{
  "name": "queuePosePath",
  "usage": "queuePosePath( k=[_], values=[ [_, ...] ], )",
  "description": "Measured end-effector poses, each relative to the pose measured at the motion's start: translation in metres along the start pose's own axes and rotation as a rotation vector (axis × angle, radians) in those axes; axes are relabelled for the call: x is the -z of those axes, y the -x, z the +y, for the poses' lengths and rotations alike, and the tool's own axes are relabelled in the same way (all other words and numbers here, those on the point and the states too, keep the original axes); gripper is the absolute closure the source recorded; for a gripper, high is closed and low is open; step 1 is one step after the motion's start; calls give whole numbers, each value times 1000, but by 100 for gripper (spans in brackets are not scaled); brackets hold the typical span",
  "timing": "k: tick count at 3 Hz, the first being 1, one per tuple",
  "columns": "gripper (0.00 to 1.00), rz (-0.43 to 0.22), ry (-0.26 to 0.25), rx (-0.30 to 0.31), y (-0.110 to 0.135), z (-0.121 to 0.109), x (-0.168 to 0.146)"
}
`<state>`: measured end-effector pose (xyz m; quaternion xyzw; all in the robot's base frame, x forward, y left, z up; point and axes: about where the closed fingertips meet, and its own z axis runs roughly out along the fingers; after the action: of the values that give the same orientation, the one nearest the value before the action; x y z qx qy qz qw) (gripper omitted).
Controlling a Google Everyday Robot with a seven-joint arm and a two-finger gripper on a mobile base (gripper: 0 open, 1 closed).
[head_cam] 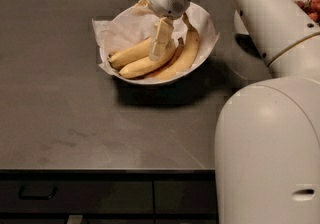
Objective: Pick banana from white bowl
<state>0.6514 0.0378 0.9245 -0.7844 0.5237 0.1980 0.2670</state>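
Four bananas lie in the bowl [153,80], the middle ones partly hidden behind the gripper [157,54], which reaches down and hovers above them; whether it is open or clamped I cannot tell. The banana [187,53], the longest, lies along the right side. Strawberries [311,6] are cut off top right.

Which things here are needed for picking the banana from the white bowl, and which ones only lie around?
For the job:
- gripper, down in the bowl over the bananas
- long banana
- white bowl

Just lying about:
- other bananas
- paper lining
- strawberries, far right
- counter
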Motion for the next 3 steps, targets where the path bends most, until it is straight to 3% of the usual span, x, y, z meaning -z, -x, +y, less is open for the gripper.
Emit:
queuePosePath(
  k=[1, 3],
  values=[
    [11, -3, 10, -22, -1, 5, -4],
    [53, 0, 13, -40, -2, 11, -6]
  ],
)
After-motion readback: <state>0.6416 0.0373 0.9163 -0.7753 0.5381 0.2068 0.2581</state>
